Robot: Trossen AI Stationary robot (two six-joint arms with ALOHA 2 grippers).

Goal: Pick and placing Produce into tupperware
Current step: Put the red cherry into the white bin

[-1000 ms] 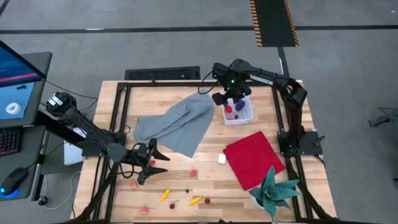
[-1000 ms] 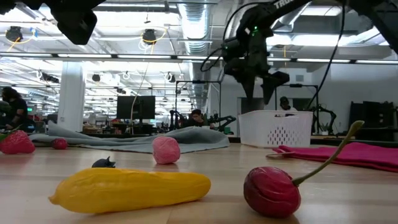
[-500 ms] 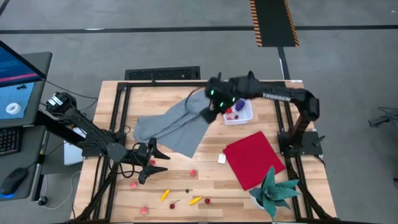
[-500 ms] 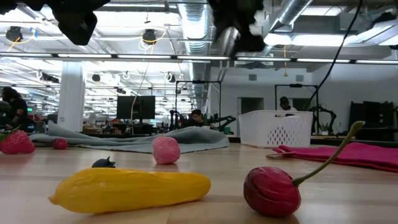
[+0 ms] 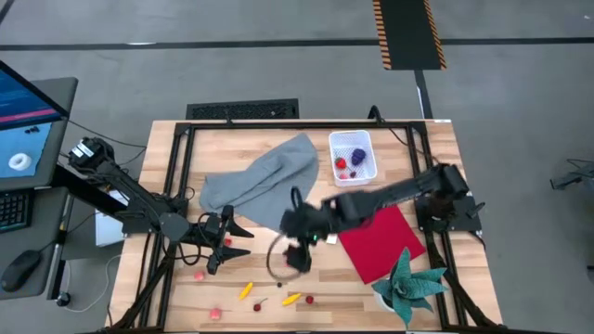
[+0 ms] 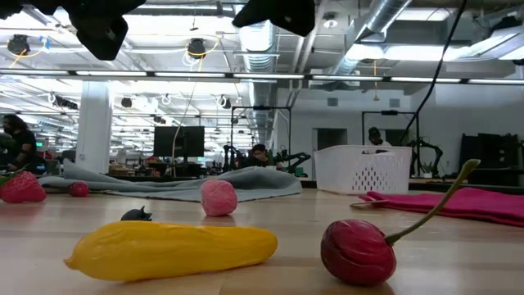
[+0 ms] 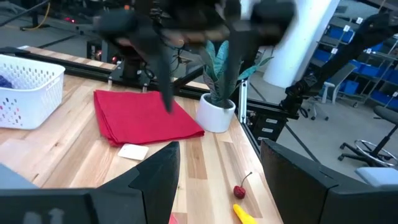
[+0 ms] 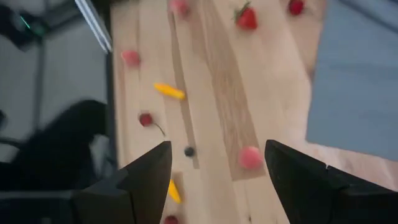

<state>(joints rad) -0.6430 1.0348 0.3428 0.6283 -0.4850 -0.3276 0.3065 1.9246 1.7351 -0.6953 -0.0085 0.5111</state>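
The white tupperware (image 5: 354,156) stands at the far right of the table, with a purple grape bunch (image 5: 359,156) and red berries in it. Loose produce lies near the front edge: a pink berry (image 8: 250,157), a yellow piece (image 6: 172,248), a cherry (image 6: 356,252) and a strawberry (image 5: 198,275). My right gripper (image 5: 295,256) hangs open above the table's middle, slanting down over this produce, with nothing between its fingers (image 8: 217,146). My left gripper (image 5: 227,241) waits open at the near left, pointing level toward the table's right side.
A grey cloth (image 5: 264,186) lies spread across the far middle. A folded red cloth (image 5: 380,237) lies at the right, with a small flat white square (image 7: 132,151) beside it. A potted plant (image 5: 408,283) stands at the near right corner.
My right gripper has swung from above the tupperware toward the near edge and the left, passing over the grey cloth to the table's middle above the loose produce. It has rolled on the way and stayed open. The produce and the tupperware have not moved.
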